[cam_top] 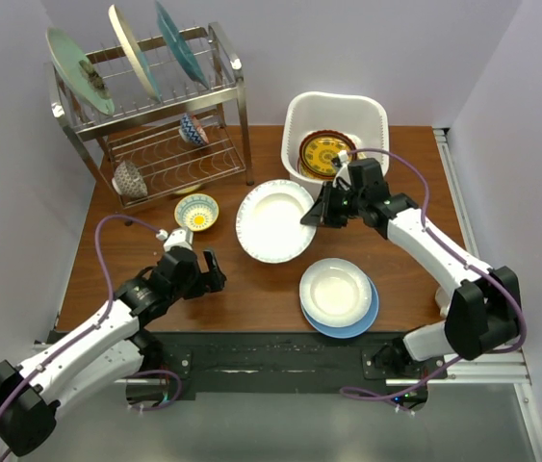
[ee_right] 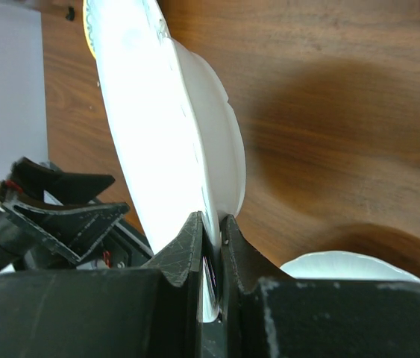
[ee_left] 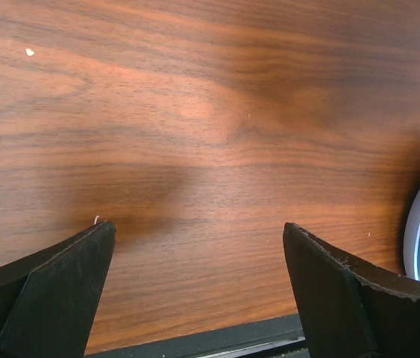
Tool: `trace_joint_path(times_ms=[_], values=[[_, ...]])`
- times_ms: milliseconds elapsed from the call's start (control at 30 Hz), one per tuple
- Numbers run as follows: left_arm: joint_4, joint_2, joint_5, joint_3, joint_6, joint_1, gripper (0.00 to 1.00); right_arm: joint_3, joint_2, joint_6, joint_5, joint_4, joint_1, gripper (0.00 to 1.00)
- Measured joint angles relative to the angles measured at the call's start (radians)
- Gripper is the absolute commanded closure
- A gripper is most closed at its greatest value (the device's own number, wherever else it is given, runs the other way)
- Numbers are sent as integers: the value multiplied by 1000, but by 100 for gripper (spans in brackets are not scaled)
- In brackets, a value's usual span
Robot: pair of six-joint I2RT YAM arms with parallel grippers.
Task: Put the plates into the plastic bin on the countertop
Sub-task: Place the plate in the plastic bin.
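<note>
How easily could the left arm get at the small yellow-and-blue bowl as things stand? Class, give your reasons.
Probably yes. The left gripper is open and empty, the bowl sits just beyond it, and only bare table lies between them. The dish rack stands behind the bowl, not in the way.

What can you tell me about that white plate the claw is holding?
The white plate is round, glossy like glazed ceramic, empty, with a shallow well and a wavy, finely dotted rim. The right claw is shut on its right edge, one finger on each face. It appears tilted and raised off the wooden table, throwing a shadow there, near the plastic bin. Nothing else seems to touch it.
</note>
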Motion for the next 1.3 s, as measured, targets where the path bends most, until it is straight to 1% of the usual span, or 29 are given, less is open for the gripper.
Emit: trace_joint_path(times_ms=[433,767,1000,1300], values=[[53,45,43,-17,0,0,0,161,52,5,-31,-6,-107,100],[61,51,48,-18,1,0,0,234,158,29,-71,12,-232,100],[68,61,49,-18,1,0,0,327,227,48,-100,22,-317,100],[68,73,53,-18,8,0,0,351,260,111,-151,86,-394,100]])
